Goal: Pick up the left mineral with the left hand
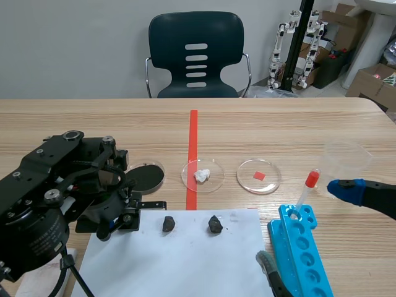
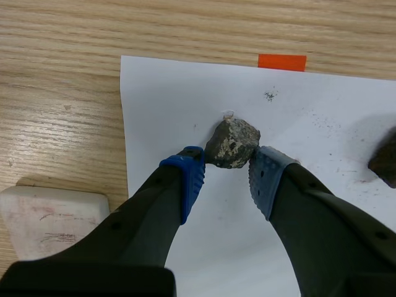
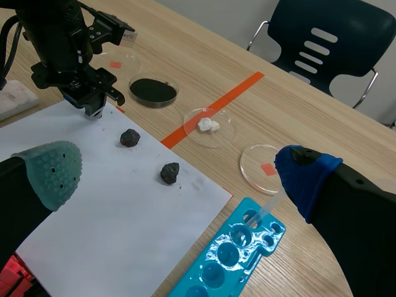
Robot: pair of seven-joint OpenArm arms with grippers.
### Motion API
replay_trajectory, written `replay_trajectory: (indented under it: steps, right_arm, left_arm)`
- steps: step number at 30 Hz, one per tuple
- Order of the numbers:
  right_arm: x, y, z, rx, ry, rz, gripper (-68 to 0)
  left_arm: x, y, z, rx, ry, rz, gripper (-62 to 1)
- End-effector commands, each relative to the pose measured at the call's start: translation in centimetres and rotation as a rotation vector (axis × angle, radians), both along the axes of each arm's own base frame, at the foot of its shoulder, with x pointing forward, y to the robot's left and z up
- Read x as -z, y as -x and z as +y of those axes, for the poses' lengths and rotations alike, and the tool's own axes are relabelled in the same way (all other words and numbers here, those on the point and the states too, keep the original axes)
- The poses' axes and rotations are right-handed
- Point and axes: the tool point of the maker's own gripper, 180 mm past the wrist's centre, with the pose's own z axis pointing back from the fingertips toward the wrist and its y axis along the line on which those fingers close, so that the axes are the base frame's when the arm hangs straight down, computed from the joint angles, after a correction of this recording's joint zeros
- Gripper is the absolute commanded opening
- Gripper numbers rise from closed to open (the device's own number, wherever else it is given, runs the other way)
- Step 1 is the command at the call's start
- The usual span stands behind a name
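Left wrist view: the left claw (image 2: 226,179) is seen open part way, and nothing is held in it. The left stone (image 2: 232,143) is seen lying on the white paper (image 2: 185,93), right between the tips of the two pads (image 2: 189,179). From there the pads look as if they touch it. In the scene view the stone is hidden by the claw, and the two stones seen there are others. The same two stones are shown beside the claw in the right wrist view. The stone is judged not to be gripped yet, and the reaching step is the one in hand.

Next, the claw should be kept low, with one pad on each side of the stone. Then it should be shut gently and lifted. The stone is small and bumpy, so it could be pushed away or could slip out. The other stones lie near and should not be knocked.

The claw hangs just over the paper. In the scene view its pads are hard to make out against the black arm. One other stone is cut off at the edge of the left wrist view.
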Motion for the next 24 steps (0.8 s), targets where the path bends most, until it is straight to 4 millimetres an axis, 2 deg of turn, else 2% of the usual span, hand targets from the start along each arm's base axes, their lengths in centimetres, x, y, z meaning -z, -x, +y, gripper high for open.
replay_trajectory:
  steps: [1, 4, 7, 15, 24]
  right_arm:
    - [-1.2, -0.4, 0.1, 0.003, -0.02, -0.039, 0.4]
    - [-1.2, -0.4, 0.1, 0.003, -0.02, -0.039, 0.4]
    - [-1.2, -0.4, 0.1, 0.003, -0.02, -0.039, 0.4]
    - [-1.2, -0.4, 0.1, 0.003, -0.02, -0.039, 0.4]
    - [-1.2, -0.4, 0.1, 0.003, -0.02, -0.039, 0.4]
  left_arm:
    - [-0.5, -0.8, -0.1, 0.0, -0.001, -0.039, -37.6]
    - [-0.5, -0.9, -0.1, 0.0, -0.003, -0.044, -26.1]
    - [-0.6, -1.1, -0.1, 0.0, -0.008, -0.056, -19.9]
    - [-1.1, -2.0, 0.0, 0.002, -0.009, -0.084, -19.2]
    - [-0.8, -1.5, 0.1, -0.002, -0.015, -0.039, -19.3]
